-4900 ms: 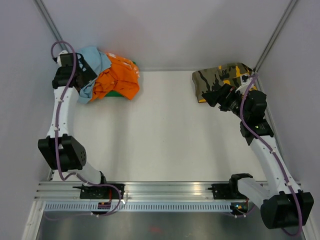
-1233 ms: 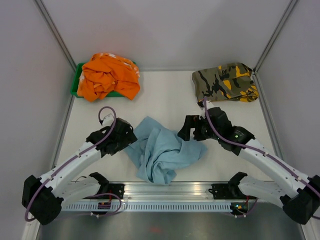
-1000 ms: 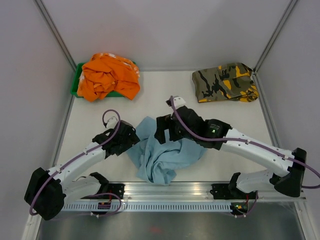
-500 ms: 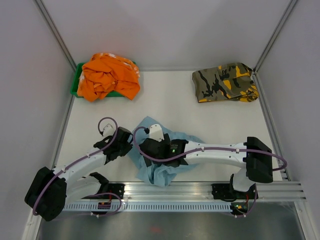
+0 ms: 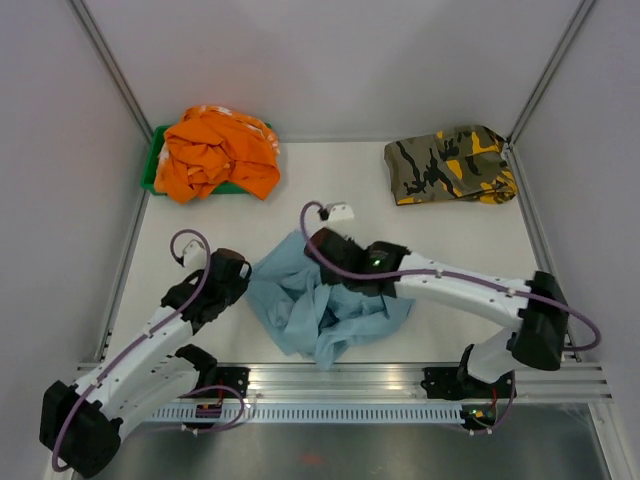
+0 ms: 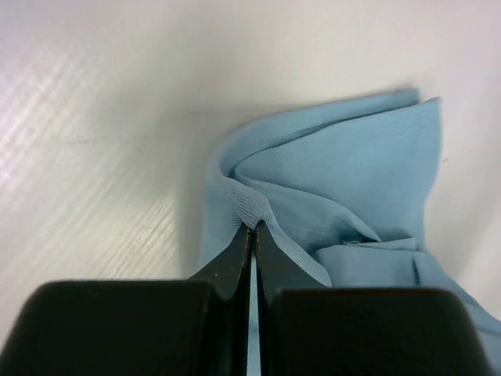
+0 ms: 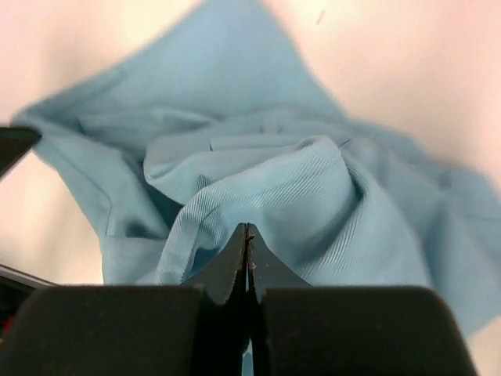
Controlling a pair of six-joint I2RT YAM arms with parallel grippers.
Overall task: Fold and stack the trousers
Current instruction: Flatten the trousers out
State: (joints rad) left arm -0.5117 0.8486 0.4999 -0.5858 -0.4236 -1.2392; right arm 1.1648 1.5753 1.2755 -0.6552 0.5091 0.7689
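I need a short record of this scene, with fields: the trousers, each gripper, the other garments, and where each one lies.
trousers: light blue, crumpled in a heap at the near middle of the table, not folded
left gripper: jaws shut on a fold at the heap's left edge
right gripper: jaws shut on a raised fold of the trousers
orange garment: bunched on a green tray, far left corner
camouflage garment: far right corner, apart from the trousers

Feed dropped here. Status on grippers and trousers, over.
Both shut: left gripper on an edge of the trousers, right gripper on a middle fold. Trousers crumpled, unfolded, mid-table. Nothing blocking: orange garment, camouflage garment at far corners.
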